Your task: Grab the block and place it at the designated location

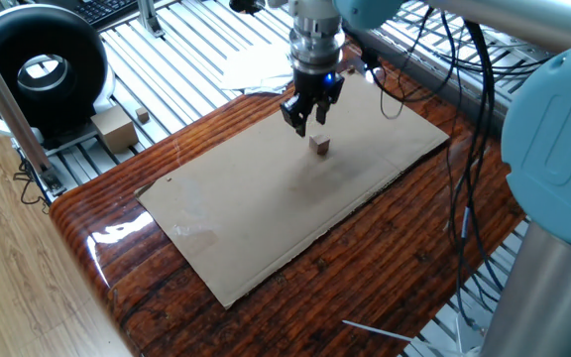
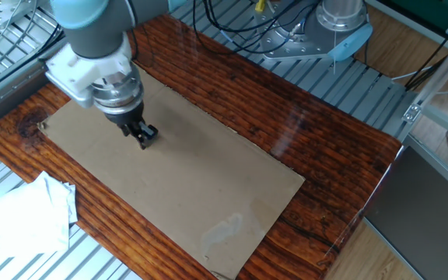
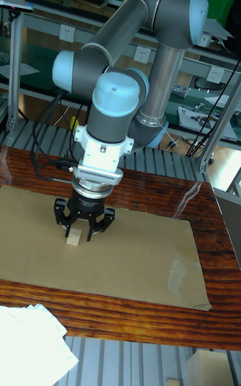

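Observation:
The block [image 1: 319, 146], a tiny tan wooden cube, rests on the flat cardboard sheet [image 1: 266, 213], free of the fingers. My gripper [image 1: 308, 123] hangs open just above it and slightly to its left. In the tall fixed view the block [image 3: 71, 241] sits on the sheet below the spread fingers of the gripper [image 3: 80, 231]. From the other fixed view the gripper [image 2: 144, 138] hides the block. The designated location, a dark dot, shows in no view.
The sheet lies on a glossy wooden table [image 1: 365, 268]. A black round device [image 1: 38, 64] and a tan box [image 1: 115, 127] stand off the table's far left. White cloth [image 2: 26, 214] lies beside the table. Cables [image 1: 464, 119] hang at the right.

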Tool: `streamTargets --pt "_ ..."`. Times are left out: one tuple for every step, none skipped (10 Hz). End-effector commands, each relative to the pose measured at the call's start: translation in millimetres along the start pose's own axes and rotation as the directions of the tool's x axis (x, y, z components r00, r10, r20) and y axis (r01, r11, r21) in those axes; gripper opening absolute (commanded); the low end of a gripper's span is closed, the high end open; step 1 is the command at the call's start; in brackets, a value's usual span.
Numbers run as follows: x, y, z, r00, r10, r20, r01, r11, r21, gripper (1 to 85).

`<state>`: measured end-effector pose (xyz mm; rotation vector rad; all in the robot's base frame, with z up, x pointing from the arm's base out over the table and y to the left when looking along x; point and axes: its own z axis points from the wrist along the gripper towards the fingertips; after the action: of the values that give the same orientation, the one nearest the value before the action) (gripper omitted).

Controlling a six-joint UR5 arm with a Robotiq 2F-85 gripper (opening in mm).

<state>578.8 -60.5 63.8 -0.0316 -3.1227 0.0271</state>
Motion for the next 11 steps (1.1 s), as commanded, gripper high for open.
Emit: streamTargets --pt "-17.5 1.7 -36.8 0.999 0.036 0.007 -0.036 0.999 -0.025 22.7" --pt "-19.1 -1.7 -44.9 0.997 0.073 0.01 -0.073 0.997 -0.002 1.0" --pt "-21.6 -0.4 -49.9 0.997 0.077 0.018 -0.077 0.997 0.002 1.0" --pt "-25.8 4.5 -53.8 0.997 0.076 0.029 -0.076 0.997 -0.009 1.0" --pt "-25.9 8.8 -56.6 0.997 0.076 0.025 -0.076 0.997 -0.008 1.0" --pt "-25.2 14.4 -57.8 0.997 0.082 0.015 -0.082 0.997 -0.011 1.0" --pt "-25.6 21.0 -57.9 0.996 0.083 0.013 -0.083 0.996 -0.033 1.0" --pt "-25.6 26.4 -58.2 0.997 0.082 0.011 -0.081 0.995 -0.055 1.0" --pt "-25.2 28.2 -58.6 0.996 0.086 0.008 -0.085 0.995 -0.059 1.0" --pt "-23.5 28.8 -59.2 0.996 0.093 0.002 -0.093 0.994 -0.056 1.0" --pt "-23.1 30.1 -59.3 0.995 0.095 0.0 -0.095 0.994 -0.06 1.0"
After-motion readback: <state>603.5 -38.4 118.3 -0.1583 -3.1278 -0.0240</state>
